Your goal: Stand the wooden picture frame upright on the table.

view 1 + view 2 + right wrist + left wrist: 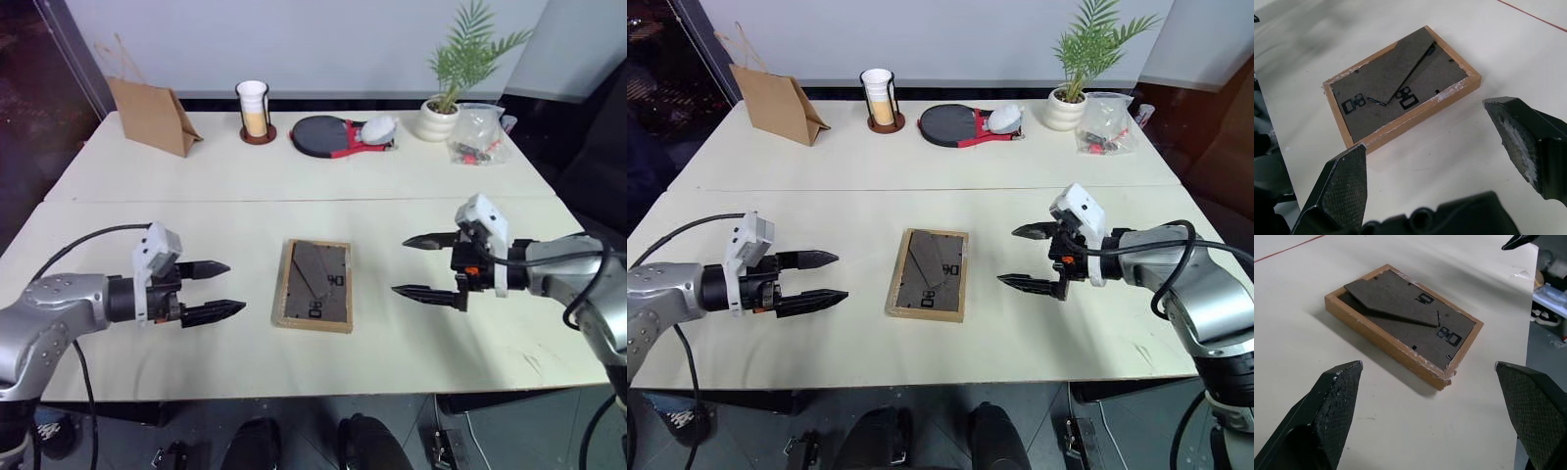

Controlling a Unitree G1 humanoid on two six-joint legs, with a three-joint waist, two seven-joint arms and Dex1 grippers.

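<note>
Wooden picture frame (313, 285): lies flat, face down, dark grey back up, near centre of the tabletop (196, 176), just on the near side of the seam across its middle. Long axis runs approx 12–6 o'clock from the head view. Easel stand (1393, 301) is folded flat against the back, not deployed. Wood rim shows chips at the corner nearest the left wrist cam.

Left end effector (217, 290): at 9 o'clock of the frame, well apart, pointing toward it, fingers spread wide, empty. Right end effector (423, 265): at 3 o'clock of the frame, near but not touching, also spread wide, empty. Both hang above the surface; no contact w/ frame seen in either wrist view.

Progress: nil as far as visible. Frame not lifted, stand not opened, nothing upright. Judgement: approach phase only. Remaining: get hold of the frame, raise it off its face, swing out the stand, set it upright, let go.

Surroundings, all far side of the seam, clear of the work area: brown paper bag (152, 116) at approx 11 o'clock, cup stack (253, 110) at 12, paddle (328, 135) just past 12, potted plant (446, 98) and plastic bag (477, 134) at approx 1–2.
</note>
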